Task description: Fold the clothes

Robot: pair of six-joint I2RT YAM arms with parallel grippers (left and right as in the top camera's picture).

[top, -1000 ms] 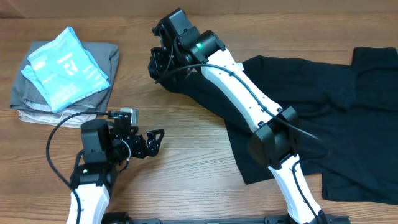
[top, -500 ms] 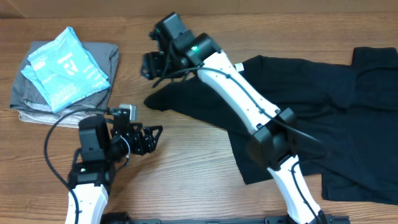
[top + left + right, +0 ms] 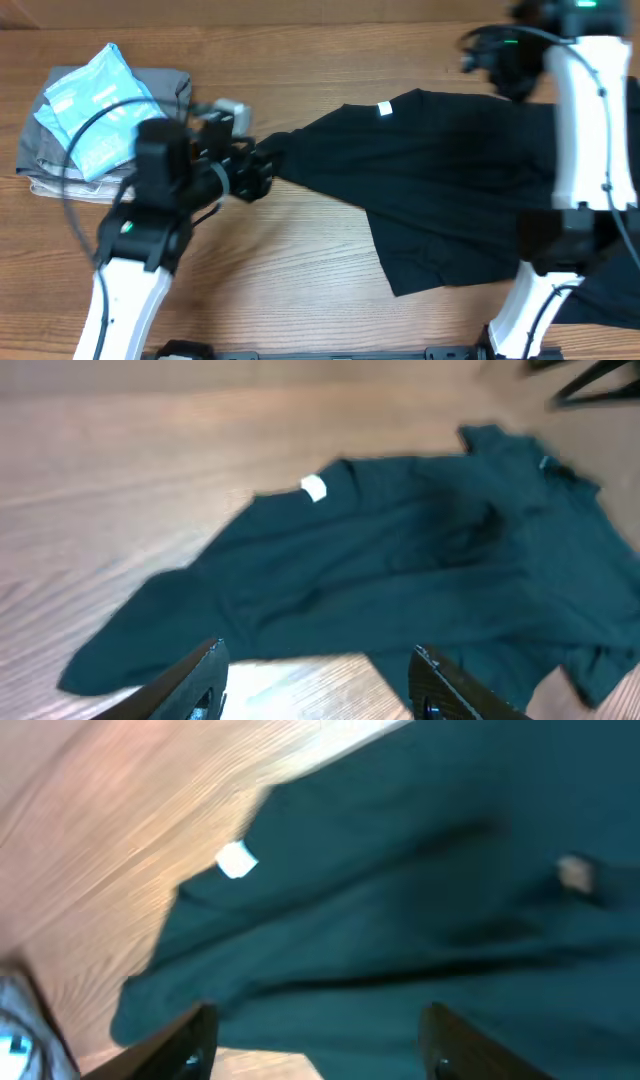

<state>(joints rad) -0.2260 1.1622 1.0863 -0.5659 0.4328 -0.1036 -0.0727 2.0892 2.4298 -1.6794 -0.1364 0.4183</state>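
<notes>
A black T-shirt (image 3: 450, 190) lies spread and rumpled across the middle and right of the table, its small white neck label (image 3: 381, 109) showing near the far edge. Its left corner (image 3: 285, 155) tapers to a point. My left gripper (image 3: 258, 172) hovers high above the table near that point, jaws open. The left wrist view shows bare wood between my left gripper's (image 3: 320, 675) fingers and the shirt (image 3: 400, 560) just beyond. My right gripper (image 3: 480, 60) hovers open over the shirt's far right part. In the right wrist view, my right gripper (image 3: 315, 1035) holds nothing above the dark fabric (image 3: 420, 900).
At the far left, a light-blue plastic package with white print (image 3: 100, 110) lies on folded grey and beige garments (image 3: 172, 92). More black fabric (image 3: 610, 130) lies at the right edge. The right arm's white links (image 3: 580, 150) stand over the shirt's right side.
My right gripper opened, dropped the shirt's left corner onto the table and swung far to the right. My left arm moved up near that corner, its jaws narrowing a little.
</notes>
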